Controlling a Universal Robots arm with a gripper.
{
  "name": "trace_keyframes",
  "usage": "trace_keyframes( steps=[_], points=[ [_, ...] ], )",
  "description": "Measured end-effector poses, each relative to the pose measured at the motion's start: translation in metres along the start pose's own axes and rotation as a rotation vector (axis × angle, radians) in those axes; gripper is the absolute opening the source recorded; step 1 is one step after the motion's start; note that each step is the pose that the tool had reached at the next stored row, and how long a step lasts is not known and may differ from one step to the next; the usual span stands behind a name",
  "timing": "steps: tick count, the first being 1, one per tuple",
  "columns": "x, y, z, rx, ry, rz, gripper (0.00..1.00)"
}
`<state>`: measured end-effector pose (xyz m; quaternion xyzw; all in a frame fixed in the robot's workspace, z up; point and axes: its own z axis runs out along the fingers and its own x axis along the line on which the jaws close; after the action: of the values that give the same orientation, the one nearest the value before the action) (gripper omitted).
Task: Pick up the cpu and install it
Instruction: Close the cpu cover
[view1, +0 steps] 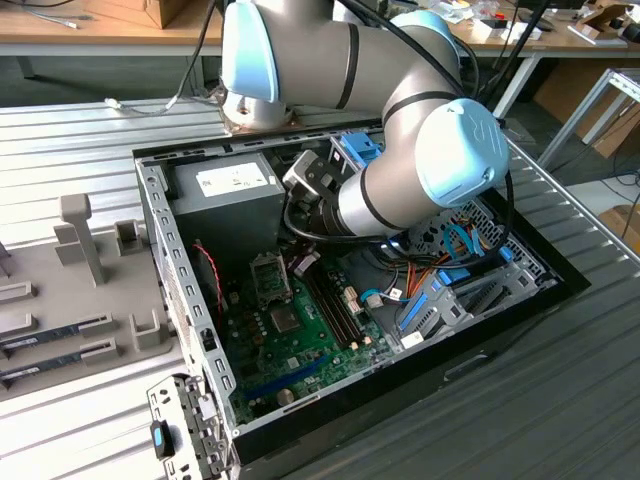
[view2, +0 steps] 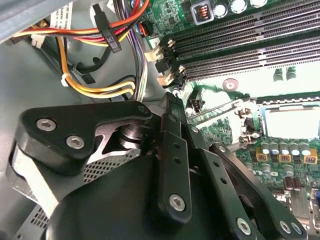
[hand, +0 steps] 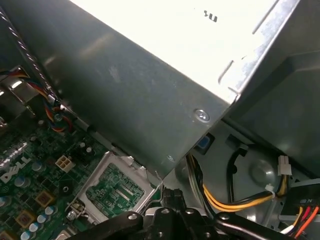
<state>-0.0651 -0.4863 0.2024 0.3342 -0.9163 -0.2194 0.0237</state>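
I'm hovering the arm (view1: 400, 190) inside the open computer case (view1: 165, 260), and the fingers (view2: 172, 147) are looking pressed together in both wrist views, and the cpu is not pinched between them. The socket (hand: 117, 189) is lying just ahead of the fingers and a little to one side, beside the wall of the grey power supply box (hand: 125, 95), and it is showing a shiny metal square beside its raised metal frame. So I'm judging the cpu as already seated there, and closing the frame as work left to do.
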Motion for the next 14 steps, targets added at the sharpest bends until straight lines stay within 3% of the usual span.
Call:
trace_keyframes(
  steps=[14],
  points=[
    [-0.0008, 0.0043, -0.0089, -0.0003, 0.0009, -0.002, 0.11]
  ],
)
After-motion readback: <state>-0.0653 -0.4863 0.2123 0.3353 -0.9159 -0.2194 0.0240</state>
